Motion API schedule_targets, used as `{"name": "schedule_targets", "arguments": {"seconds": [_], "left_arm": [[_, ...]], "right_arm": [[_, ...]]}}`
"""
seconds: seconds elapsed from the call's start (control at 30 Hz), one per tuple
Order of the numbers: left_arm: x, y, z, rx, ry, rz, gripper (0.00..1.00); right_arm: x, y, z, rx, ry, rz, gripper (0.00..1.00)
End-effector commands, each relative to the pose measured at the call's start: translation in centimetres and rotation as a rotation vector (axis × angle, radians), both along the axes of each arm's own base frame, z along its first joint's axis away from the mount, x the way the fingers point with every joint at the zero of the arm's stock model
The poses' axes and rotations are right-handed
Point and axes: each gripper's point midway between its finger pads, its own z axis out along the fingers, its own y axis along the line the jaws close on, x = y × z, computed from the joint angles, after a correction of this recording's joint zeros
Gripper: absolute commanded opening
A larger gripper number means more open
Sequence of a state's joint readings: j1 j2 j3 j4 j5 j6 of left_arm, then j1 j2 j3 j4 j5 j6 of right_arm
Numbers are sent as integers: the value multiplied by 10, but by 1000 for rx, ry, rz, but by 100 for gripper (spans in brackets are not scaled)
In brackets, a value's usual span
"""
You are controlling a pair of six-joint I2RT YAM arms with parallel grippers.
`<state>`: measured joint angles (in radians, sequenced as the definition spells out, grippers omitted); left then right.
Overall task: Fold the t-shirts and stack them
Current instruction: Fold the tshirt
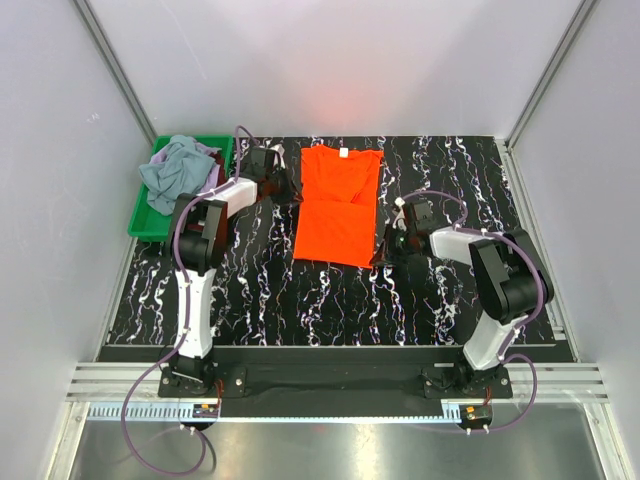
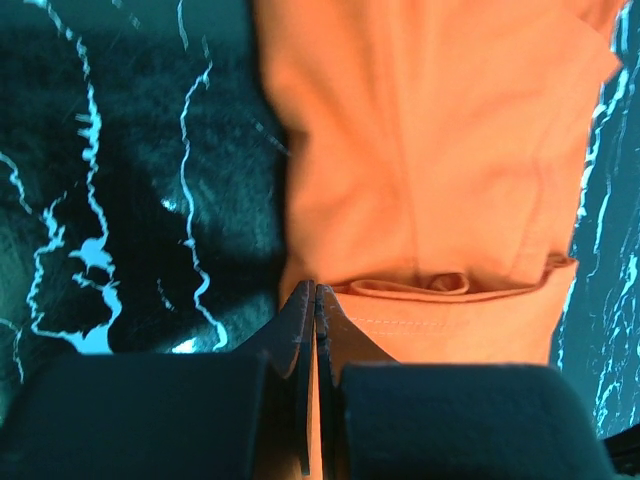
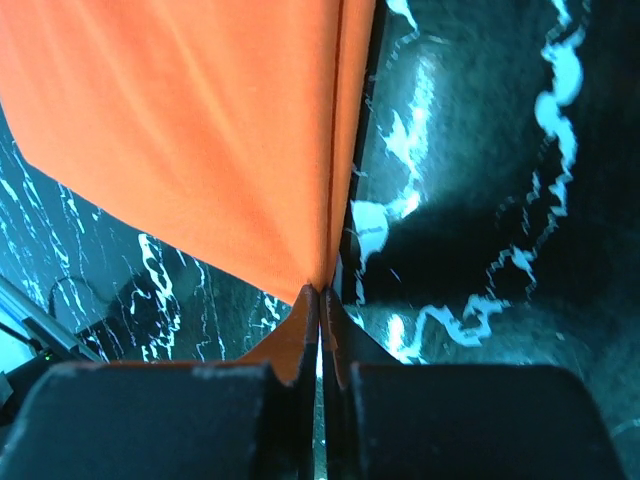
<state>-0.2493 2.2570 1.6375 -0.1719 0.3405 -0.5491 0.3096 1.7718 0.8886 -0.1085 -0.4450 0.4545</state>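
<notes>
Noted the bright orange-red cloth t-shirt (image 1: pixel 335 205) lying flat on the black white-veined table (image 1: pixel 300 300), left gripper (image 2: pixel 315 300) pinched onto its far left edge, right gripper (image 3: pixel 320 300) nipped onto its near right hem corner; such thin bites could slip under uneven lifting and skew the fold.

We're looking at a robot lab cell: white panel walls (image 1: pixel 330 60), aluminium rail (image 1: pixel 110 380), two arms (image 1: pixel 195 270) bolted by marbled desk (image 1: pixel 330 300).
</notes>
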Motion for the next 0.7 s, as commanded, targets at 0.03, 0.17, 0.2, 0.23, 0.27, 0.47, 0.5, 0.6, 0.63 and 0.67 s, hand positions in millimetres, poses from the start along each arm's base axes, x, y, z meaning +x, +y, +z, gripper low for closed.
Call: {"name": "schedule_targets", "arguments": {"seconds": [0.03,0.17,0.2,0.23,0.27,0.47,0.5,0.6,0.63,0.67], "left_arm": [[18,12,19,29,-65,34,0],[13,4,23,-10,-72,-9,0],[12,1,29,-30,-86,-26,0],[11,-7,35,-82,-103,-66,3],[8,-11,38,-108,-106,-85,10],[-3,-21,62,-193,-131,-160,45],[-8,-17,65,-175,-117,-155,45],[-16,7,71,-53,-103,-72,46],[-31,21,53,7,-46,-24,46],[-38,27,68,19,-65,-3,49]], "right_arm": [[-1,-5,6,-29,-40,-36,0],[-4,-4,7,-18,-32,-34,0],[-3,-3,8,-17,-33,-37,0],[-4,-4,8,-19,-31,-40,0],[-3,-4,10,-17,-37,-41,0],[-6,-7,20,-25,-52,-49,3],[-7,-8,21,-29,-54,-50,4],[-14,-13,23,-45,-49,-52,16],[-18,-15,22,-49,-41,-56,20],[-22,-15,24,-46,-38,-62,28]]}}
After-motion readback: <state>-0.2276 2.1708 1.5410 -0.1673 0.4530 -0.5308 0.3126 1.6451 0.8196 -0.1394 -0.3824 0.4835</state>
